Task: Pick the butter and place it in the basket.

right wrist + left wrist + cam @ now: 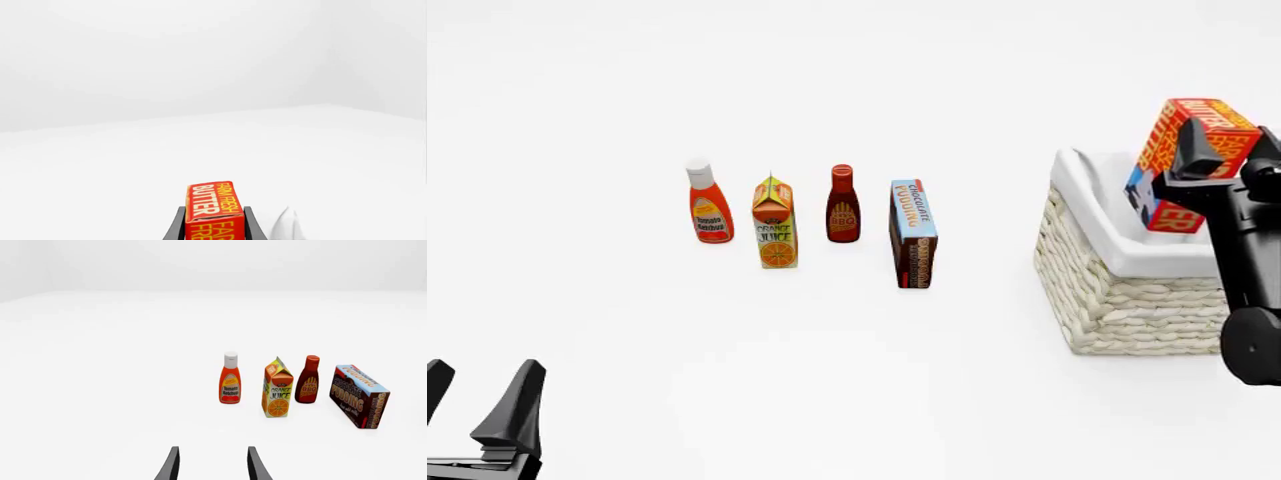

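The butter [1185, 160] is a red-orange box with yellow lettering, held tilted in the air above the basket [1121, 290]. My right gripper [1214, 168] is shut on it. In the right wrist view the butter [212, 202] sits between the two dark fingers [175, 227], its "FARM FRESH BUTTER" face up. The basket is cream woven wicker with a white liner, at the right of the front view. My left gripper [474, 400] stands open near the front left corner, with nothing between its fingers [170, 465].
A row of groceries stands mid-table: ketchup bottle [707, 205], orange juice carton [774, 225], BBQ sauce bottle [843, 205] and chocolate pudding box [913, 235]. A white corner of the basket liner [287, 225] shows in the right wrist view.
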`<action>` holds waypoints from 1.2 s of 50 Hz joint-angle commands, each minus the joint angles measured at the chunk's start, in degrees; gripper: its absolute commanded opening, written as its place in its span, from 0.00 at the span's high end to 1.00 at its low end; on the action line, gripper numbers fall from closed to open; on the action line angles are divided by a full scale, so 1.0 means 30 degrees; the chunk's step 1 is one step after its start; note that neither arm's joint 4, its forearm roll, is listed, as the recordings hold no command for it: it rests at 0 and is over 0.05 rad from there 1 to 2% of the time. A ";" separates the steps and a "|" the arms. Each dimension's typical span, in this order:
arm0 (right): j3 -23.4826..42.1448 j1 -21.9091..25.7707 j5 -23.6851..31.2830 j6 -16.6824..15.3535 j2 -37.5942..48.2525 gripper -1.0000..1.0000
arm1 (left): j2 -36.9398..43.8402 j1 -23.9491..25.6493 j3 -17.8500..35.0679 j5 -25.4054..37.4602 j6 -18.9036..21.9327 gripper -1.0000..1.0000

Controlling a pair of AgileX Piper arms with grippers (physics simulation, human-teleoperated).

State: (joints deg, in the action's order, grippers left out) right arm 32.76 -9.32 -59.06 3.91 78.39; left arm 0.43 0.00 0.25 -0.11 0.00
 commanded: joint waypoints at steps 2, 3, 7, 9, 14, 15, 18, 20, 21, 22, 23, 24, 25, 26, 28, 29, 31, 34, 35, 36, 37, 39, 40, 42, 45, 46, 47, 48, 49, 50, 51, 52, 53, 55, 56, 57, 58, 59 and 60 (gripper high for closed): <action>0.0252 0.0013 -0.0210 0.0189 -0.0019 1.00 | 0.0000 0.0000 0.0000 0.0000 0.0000 0.00; 0.0254 0.0012 -0.0215 0.0192 -0.0009 1.00 | 0.0000 0.0000 0.0000 0.0000 0.0000 0.00; 0.0281 -0.0017 -0.0255 0.0191 0.0065 1.00 | 0.0000 0.0000 0.0000 0.0000 0.0000 0.00; 0.0281 -0.0017 -0.0255 0.0191 0.0066 1.00 | 0.0000 0.0000 0.0000 0.0000 0.0000 0.00; 0.0270 -0.0131 -0.0369 0.0248 0.0191 1.00 | 0.0000 0.0000 0.0000 0.0000 0.0000 0.00; 0.0270 -0.0131 -0.0369 0.0248 0.0191 1.00 | 0.0000 0.0000 0.0000 0.0000 0.0000 0.00; 0.0218 -0.0180 -0.0543 0.0241 0.0344 1.00 | 0.0000 0.0000 0.0000 0.0000 0.0000 0.00; 0.0225 -0.0186 -0.0547 0.0251 0.0360 1.00 | 0.0000 0.0000 0.0000 0.0000 0.0000 0.00; 0.0215 -0.0203 -0.0619 0.0265 0.0437 1.00 | 0.0000 0.0000 0.0000 0.0000 0.0000 0.00; 0.0215 -0.0203 -0.0621 0.0265 0.0438 1.00 | 0.0000 0.0000 0.0000 0.0000 0.0000 0.00; 0.0195 -0.0199 -0.0670 0.0267 0.0465 1.00 | 0.0000 0.0000 0.0000 0.0000 0.0000 0.00; 0.0226 -0.0221 -0.0673 0.0290 0.0510 1.00 | 0.0000 0.0000 0.0000 0.0000 0.0000 0.00; 0.0228 -0.0219 -0.0699 0.0275 0.0553 1.00 | 0.0000 0.0000 0.0000 0.0000 0.0000 0.00; 0.0236 -0.0206 -0.0698 0.0281 0.0572 1.00 | 0.0000 0.0000 0.0000 0.0000 0.0000 0.00; 0.0228 -0.0217 -0.0762 0.0286 0.0642 1.00 | 0.0000 0.0000 0.0000 0.0000 0.0000 0.00; 0.0220 -0.0216 -0.0794 0.0285 0.0674 1.00 | 0.0000 0.0000 0.0000 0.0000 0.0000 0.00; 0.0224 -0.0218 -0.0803 0.0288 0.0682 1.00 | 0.0000 0.0000 0.0000 0.0000 0.0000 0.00; 0.0237 -0.0229 -0.0791 0.0273 0.0687 1.00 | 0.0000 0.0000 0.0000 0.0000 0.0000 0.00; 0.0237 -0.0243 -0.0804 0.0264 0.0692 1.00 | 0.0000 0.0000 0.0000 0.0000 0.0000 0.00; 0.0232 -0.0248 -0.0815 0.0265 0.0695 1.00 | 0.0000 0.0000 0.0000 0.0000 0.0000 0.00; 0.0231 -0.0262 -0.0825 0.0264 0.0696 1.00 | 0.0000 0.0000 0.0000 0.0000 0.0000 0.00; 0.0231 -0.0285 -0.0840 0.0274 0.0707 1.00 | 0.0000 0.0000 0.0000 0.0000 0.0000 0.00; 0.0228 -0.0300 -0.0856 0.0267 0.0713 1.00 | 0.0000 0.0000 0.0000 0.0000 0.0000 0.00; 0.0239 -0.0391 -0.0945 0.0303 0.0810 1.00 | 0.0000 0.0000 0.0000 0.0000 0.0000 0.00; 0.0163 -0.0476 -0.1040 0.0334 0.0847 1.00 | 0.0000 0.0000 0.0000 0.0000 0.0000 0.00; 0.0136 -0.0494 -0.1058 0.0337 0.0849 1.00 | 0.0000 0.0000 0.0000 0.0000 0.0000 0.00; 0.0120 -0.0538 -0.1100 0.0343 0.0872 1.00 | 0.0000 0.0000 0.0000 0.0000 0.0000 0.00; 0.0119 -0.0538 -0.1101 0.0343 0.0873 1.00 | 0.0000 0.0000 0.0000 0.0000 0.0000 0.00; 0.0132 -0.0573 -0.1157 0.0330 0.0954 1.00 | 0.0000 0.0000 0.0000 0.0000 0.0000 0.00; 0.0132 -0.0573 -0.1157 0.0330 0.0954 1.00 | 0.0000 0.0000 0.0000 0.0000 0.0000 0.00; 0.0153 -0.0593 -0.1165 0.0332 0.0983 1.00 | 0.0000 0.0000 0.0000 0.0000 0.0000 0.00; 0.0168 -0.0619 -0.1191 0.0367 0.1025 1.00 | 0.0000 0.0000 0.0000 0.0000 0.0000 0.00; 0.0185 -0.0622 -0.1199 0.0336 0.1049 1.00 | 0.0000 0.0000 0.0000 0.0000 0.0000 0.00; 0.0209 -0.0645 -0.1226 0.0369 0.1106 1.00 | 0.0000 0.0000 0.0000 0.0000 0.0000 0.00; 0.0213 -0.0650 -0.1270 0.0350 0.1152 1.00 | 0.0000 0.0000 0.0000 0.0000 0.0000 0.00; 0.0240 -0.0663 -0.1270 0.0365 0.1182 1.00 | 0.0000 0.0000 0.0000 0.0000 0.0000 0.00; 0.0232 -0.0666 -0.1301 0.0373 0.1211 1.00 | 0.0000 0.0000 0.0000 0.0000 0.0000 0.00; 0.0195 -0.0682 -0.1349 0.0392 0.1226 1.00 | 0.0000 0.0000 0.0000 0.0000 0.0000 0.00; 0.0194 -0.0682 -0.1351 0.0392 0.1227 1.00 | 0.0000 0.0000 0.0000 0.0000 0.0000 0.00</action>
State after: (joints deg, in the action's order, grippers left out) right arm 32.65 -11.07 -62.22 3.88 82.07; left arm 0.43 0.00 0.25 -0.11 0.00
